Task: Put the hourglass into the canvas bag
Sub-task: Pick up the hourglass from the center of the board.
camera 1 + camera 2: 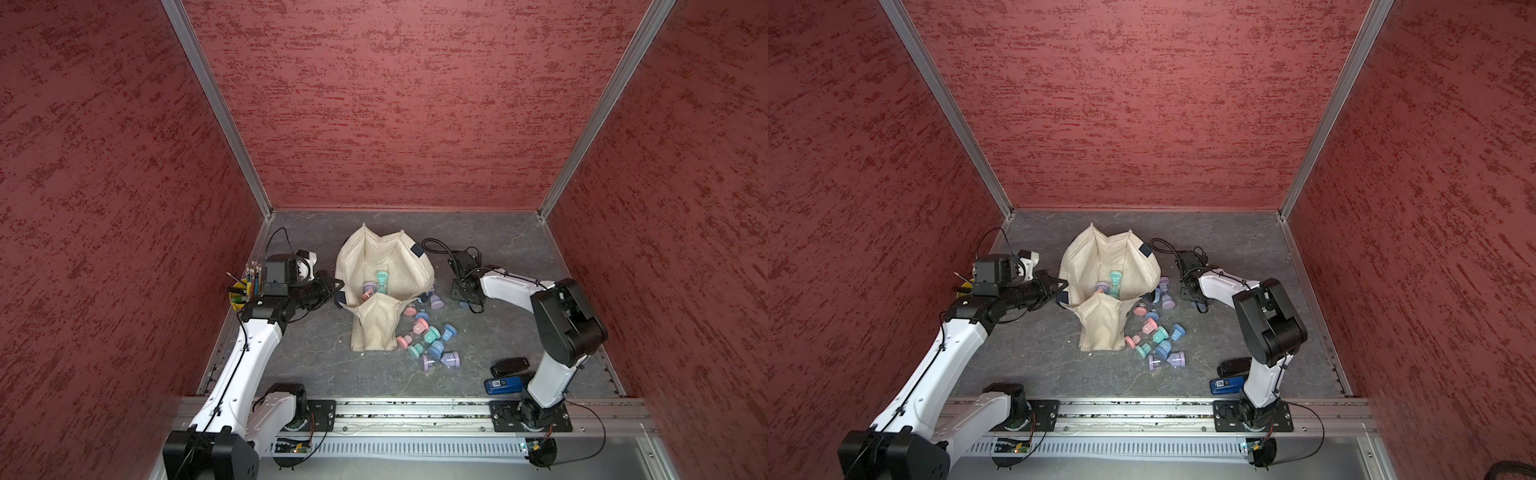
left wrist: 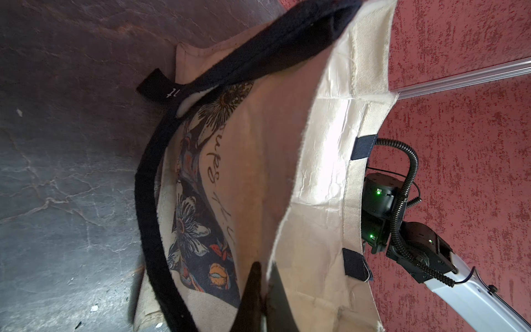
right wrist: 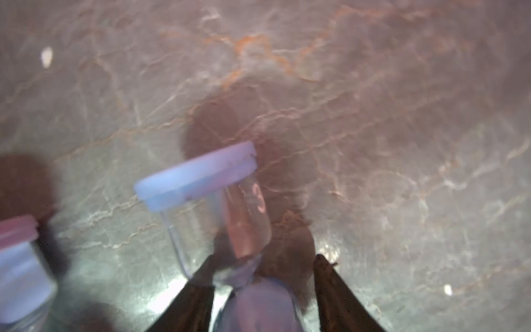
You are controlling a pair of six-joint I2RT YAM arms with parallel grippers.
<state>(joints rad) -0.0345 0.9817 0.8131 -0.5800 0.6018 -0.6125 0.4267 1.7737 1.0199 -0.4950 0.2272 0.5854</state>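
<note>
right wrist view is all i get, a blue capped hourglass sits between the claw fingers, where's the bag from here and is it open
Observer: The canvas bag sits to the left of the right claw, with its mouth spread wide open.
Operator: is anything holding it open
Observer: Yes, the left claw is shut on the bag's rim, pinching the fabric edge.
Operator: anything inside yet
Observer: In both top views a teal hourglass, a purple hourglass and a pink hourglass show inside the mouth.
</note>
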